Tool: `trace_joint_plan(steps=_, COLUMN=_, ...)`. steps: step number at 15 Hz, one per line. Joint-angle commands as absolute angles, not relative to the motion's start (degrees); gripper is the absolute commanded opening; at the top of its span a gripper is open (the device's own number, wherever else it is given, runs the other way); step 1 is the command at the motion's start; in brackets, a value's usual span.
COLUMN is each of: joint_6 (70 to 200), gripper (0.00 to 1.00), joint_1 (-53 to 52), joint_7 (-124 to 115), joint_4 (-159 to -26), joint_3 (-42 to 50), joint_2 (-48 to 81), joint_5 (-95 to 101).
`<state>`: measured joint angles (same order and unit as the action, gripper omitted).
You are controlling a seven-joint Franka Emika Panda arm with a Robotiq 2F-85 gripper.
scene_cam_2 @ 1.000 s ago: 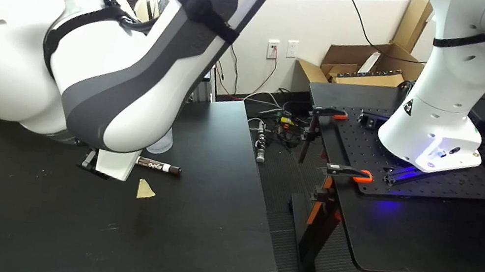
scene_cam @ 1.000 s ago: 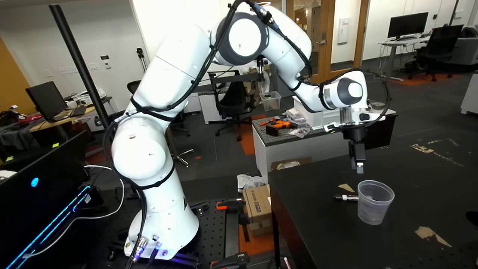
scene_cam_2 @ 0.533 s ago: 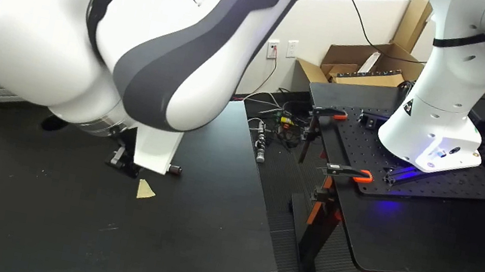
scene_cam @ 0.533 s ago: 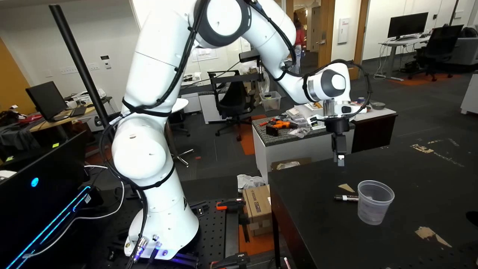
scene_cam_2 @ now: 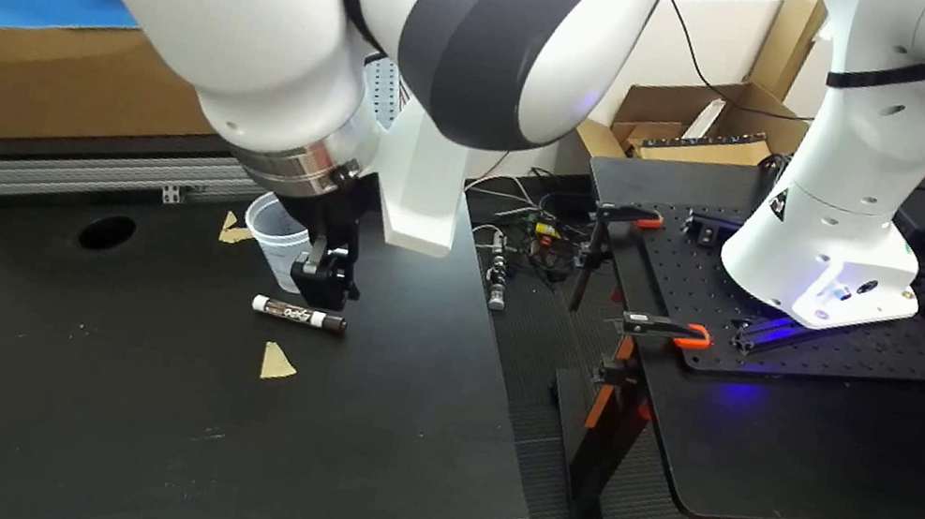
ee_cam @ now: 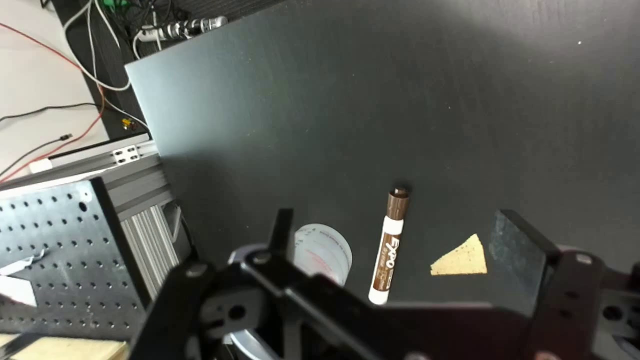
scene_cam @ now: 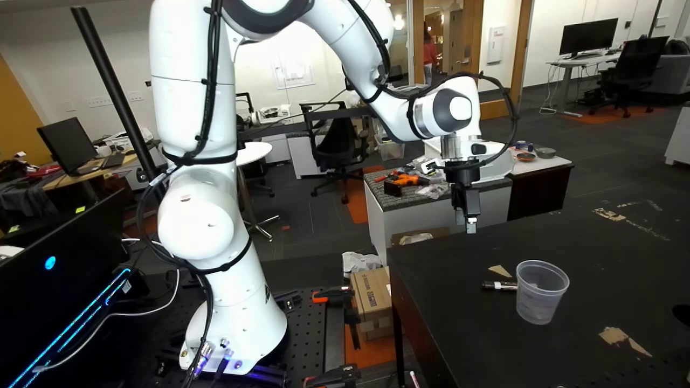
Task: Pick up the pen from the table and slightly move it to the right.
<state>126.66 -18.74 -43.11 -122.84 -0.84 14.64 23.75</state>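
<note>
Hand (ee_cam: 396, 231) downward — fingers (ee_cam: 519, 252) apart

The clear cup (scene_cam: 541, 296) is standing just beside the pen (ee_cam: 388, 250), blocking that flank; a narrow strip of the table (ee_cam: 350, 145) is showing between them. On the pen's opposite side, a tan scrap (ee_cam: 462, 260) is lying flat. Past the pen's dark end, the table is stretching open, and air is separating the pen from the gripper (ee_cam: 397, 225), its fingers standing apart.

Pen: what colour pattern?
Alternating brown and white sections; the pen shows best in the wrist view.
</note>
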Motion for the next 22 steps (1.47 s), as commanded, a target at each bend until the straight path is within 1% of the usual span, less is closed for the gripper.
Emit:
trace_joint_plan(steps=1, joint_6=132.3, gripper=1.00, joint_1=-15.7, joint_7=-39.3, joint_4=-127.4, joint_3=-1.6, joint_2=10.8, joint_5=26.5)
trace_joint_plan(steps=6, joint_6=140.5, gripper=1.00, joint_1=-12.8, joint_7=-36.6, joint_4=-126.7, joint_3=-0.8, joint_2=12.3, joint_5=26.8)
trace_joint_plan(steps=14, joint_6=139.8, gripper=1.00, joint_1=-10.9, joint_7=-33.0, joint_4=-127.9, joint_3=-1.4, joint_2=10.6, joint_5=19.0)
trace_joint_plan(steps=22, joint_6=139.5, gripper=1.00, joint_1=-11.6, joint_7=-34.8, joint_4=-126.4, joint_3=-1.0, joint_2=12.8, joint_5=20.0)
